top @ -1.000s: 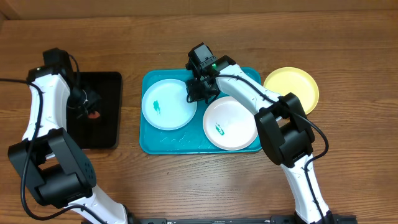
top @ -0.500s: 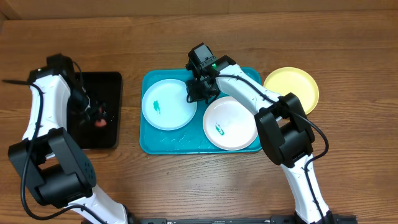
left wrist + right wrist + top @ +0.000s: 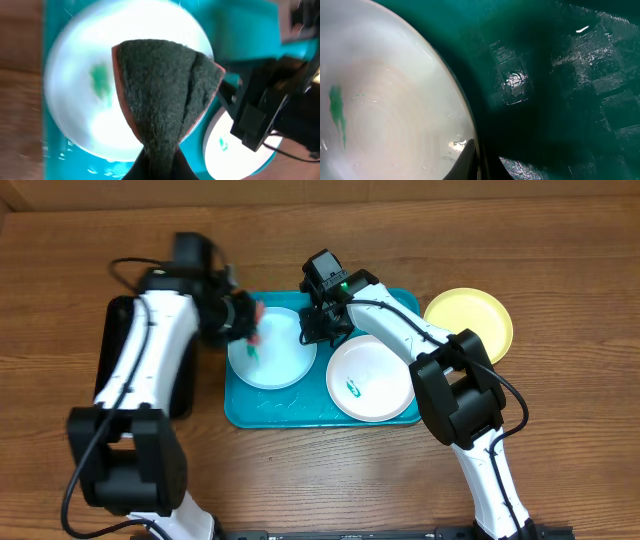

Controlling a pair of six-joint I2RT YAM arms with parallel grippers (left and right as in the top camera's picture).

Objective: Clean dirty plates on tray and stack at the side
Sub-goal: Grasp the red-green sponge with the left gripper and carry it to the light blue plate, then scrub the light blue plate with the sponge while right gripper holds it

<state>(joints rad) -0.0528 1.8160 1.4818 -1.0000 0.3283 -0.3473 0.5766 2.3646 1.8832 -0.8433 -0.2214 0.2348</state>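
The turquoise tray holds two plates, each with a teal smudge. The pale blue plate lies on the left and the white plate on the right. A yellow plate rests on the table to the right of the tray. My left gripper is shut on a dark green sponge with a pink backing, held over the pale blue plate next to its smudge. My right gripper is shut on that plate's right rim; in the right wrist view one finger lies over the rim.
A black tray lies to the left of the turquoise tray, partly under my left arm. In the left wrist view, the right arm's black wrist sits close to the right of the sponge. Bare wood surrounds both trays.
My left arm has swung right from the black tray, carrying the sponge to above the pale blue plate. The right arm has stayed on the plate rim.
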